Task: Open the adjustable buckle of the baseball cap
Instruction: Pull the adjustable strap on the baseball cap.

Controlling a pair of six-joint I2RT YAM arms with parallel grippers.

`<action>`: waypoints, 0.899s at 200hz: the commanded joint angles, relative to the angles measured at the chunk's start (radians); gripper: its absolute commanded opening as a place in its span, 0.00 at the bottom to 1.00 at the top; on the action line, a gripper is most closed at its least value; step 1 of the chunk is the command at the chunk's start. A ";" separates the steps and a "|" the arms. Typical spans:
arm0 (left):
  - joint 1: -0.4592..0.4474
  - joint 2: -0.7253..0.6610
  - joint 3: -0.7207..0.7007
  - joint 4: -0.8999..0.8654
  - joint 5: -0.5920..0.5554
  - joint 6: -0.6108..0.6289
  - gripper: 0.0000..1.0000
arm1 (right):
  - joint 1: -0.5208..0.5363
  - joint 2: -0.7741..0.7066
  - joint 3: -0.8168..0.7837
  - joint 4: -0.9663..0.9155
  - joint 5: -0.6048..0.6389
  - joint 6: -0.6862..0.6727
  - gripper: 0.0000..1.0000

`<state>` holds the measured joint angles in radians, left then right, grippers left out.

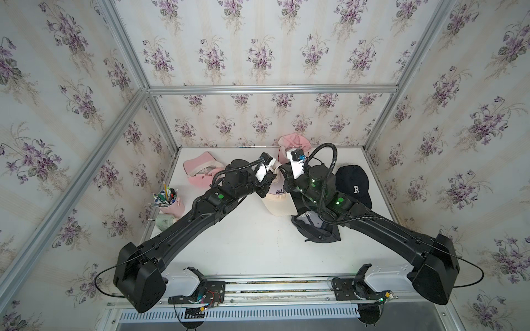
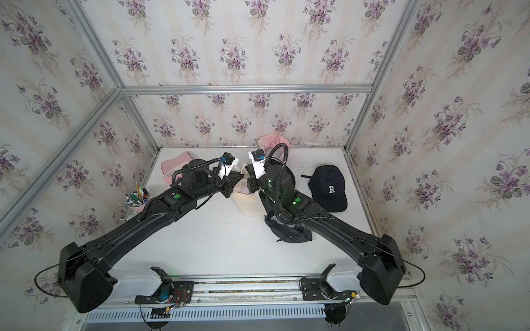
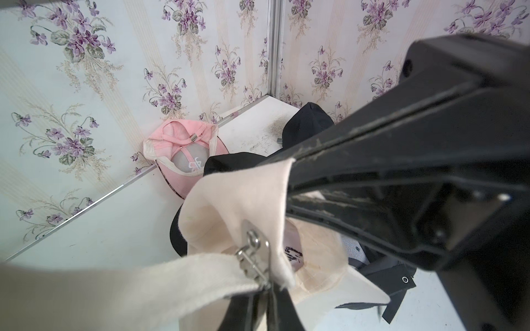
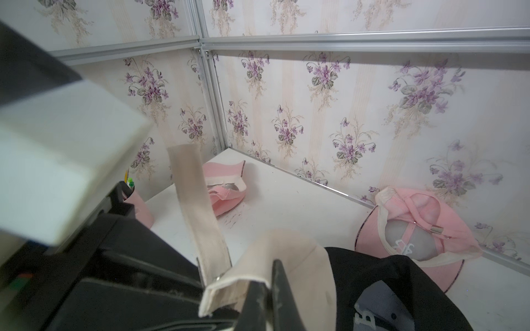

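Both are clamped: left gripper (image 3: 265, 289) on buckle (image 3: 253, 258), right gripper (image 4: 268, 282) on cream cap (image 1: 277, 192). Its long axis is pointed brim-first away from them.

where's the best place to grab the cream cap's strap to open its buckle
Probably the flat strap tail close beside the metal buckle, pinching its broad faces from the left arm's side; the right gripper holds the cap's back edge opposite.

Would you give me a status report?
Left gripper, jaws shut on metal buckle. Right gripper, jaws shut on cream cap. Dark cap alongside, not blocking.
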<state>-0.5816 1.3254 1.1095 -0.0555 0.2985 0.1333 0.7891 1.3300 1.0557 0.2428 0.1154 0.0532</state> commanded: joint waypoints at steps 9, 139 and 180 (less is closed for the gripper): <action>-0.004 -0.005 0.000 -0.007 -0.014 -0.022 0.09 | -0.002 -0.009 -0.017 0.123 0.029 0.060 0.00; -0.033 -0.066 0.061 -0.107 -0.046 0.054 0.00 | 0.002 -0.036 -0.033 -0.039 -0.153 -0.315 0.34; -0.037 -0.069 0.062 -0.121 -0.053 0.057 0.00 | 0.025 -0.009 -0.028 -0.031 -0.137 -0.347 0.35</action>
<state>-0.6159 1.2594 1.1622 -0.1959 0.2325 0.1745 0.8021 1.3128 1.0229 0.2005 0.0116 -0.2436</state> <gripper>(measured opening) 0.050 0.349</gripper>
